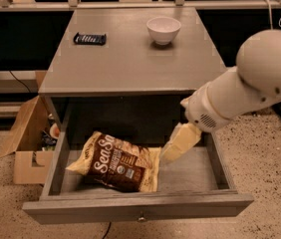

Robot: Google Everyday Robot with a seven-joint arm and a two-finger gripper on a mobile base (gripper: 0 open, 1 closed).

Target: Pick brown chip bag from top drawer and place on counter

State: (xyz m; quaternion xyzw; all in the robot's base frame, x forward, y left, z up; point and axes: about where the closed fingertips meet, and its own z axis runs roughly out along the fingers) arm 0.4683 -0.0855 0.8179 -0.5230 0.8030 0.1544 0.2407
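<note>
Found the gripper [169, 152] low inside the top drawer [140, 209], angled down and to the left, tip just beside the right-hand edge of the brown chip bag [116, 162]. Read it as open, but could not tell whether touching the bag. Traced it back up to the white arm [250, 86], reaching in over the drawer's right side below the front lip of the counter [130, 59].

Judged three risks from here:
- a pinch on the thin edge seam alone, likely to slip off the crinkly film;
- a sideways shove sliding the bag leftward instead of catching it;
- a lift clipping the counter's overhang.

Noted the bag lying flat and face up on the drawer floor, left of centre. Read its long axis as running across the drawer, right end skewed slightly toward the front panel, pale yellow seams at left and right. Marked the white bowl [163, 30] and black packet [89, 38] near the counter's back as possible crowding for the placement.
</note>
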